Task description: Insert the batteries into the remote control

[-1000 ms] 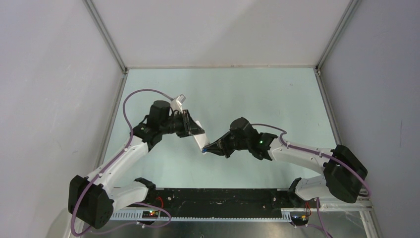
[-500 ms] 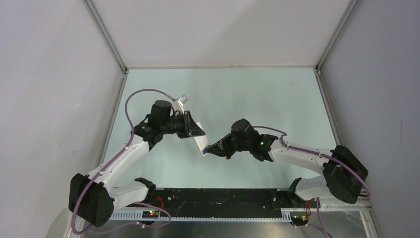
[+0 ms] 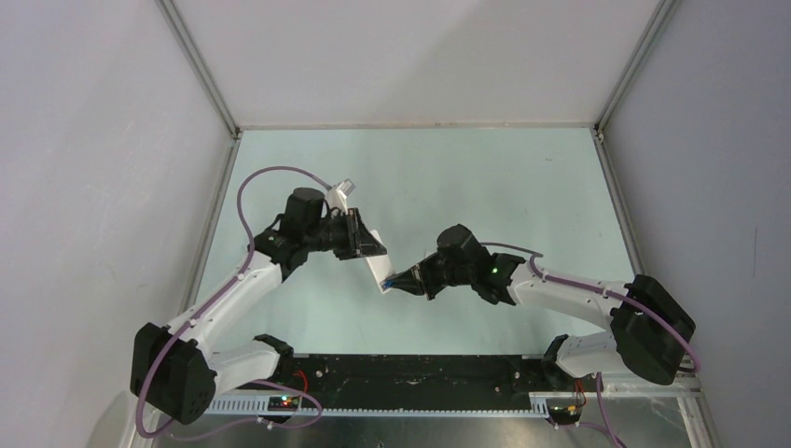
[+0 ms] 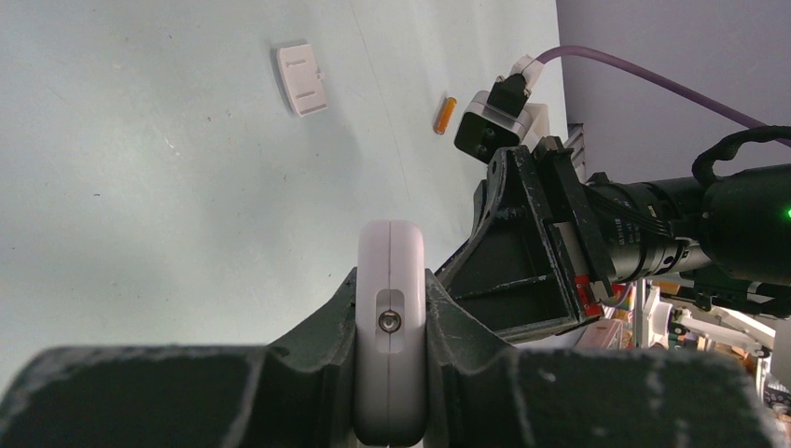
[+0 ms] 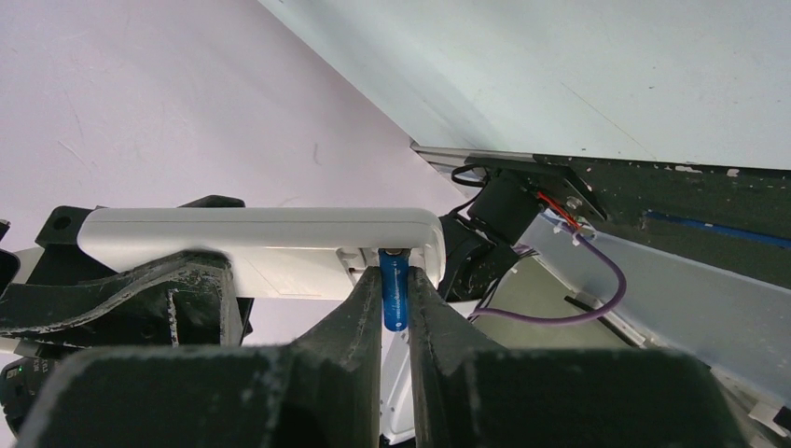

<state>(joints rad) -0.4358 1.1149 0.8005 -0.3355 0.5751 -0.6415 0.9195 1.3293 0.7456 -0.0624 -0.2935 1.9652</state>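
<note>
My left gripper [image 4: 390, 313] is shut on the white remote control [image 4: 390, 327] and holds it on edge above the table; it also shows in the top view [image 3: 378, 266] and the right wrist view [image 5: 261, 229]. My right gripper [image 5: 395, 289] is shut on the blue battery [image 5: 394, 289], whose tip touches the remote's open compartment near its end. In the top view the right gripper [image 3: 396, 282] meets the remote's near end. The orange battery [image 4: 446, 115] lies on the table, seen only in the left wrist view.
A small white battery cover [image 4: 301, 79] lies flat on the pale green table [image 3: 485, 187]. Grey walls enclose the table on three sides. A black rail [image 3: 420, 369] runs along the near edge between the arm bases.
The right gripper has barely moved with the blue battery, staying against the remote's end. The left arm has barely moved.
</note>
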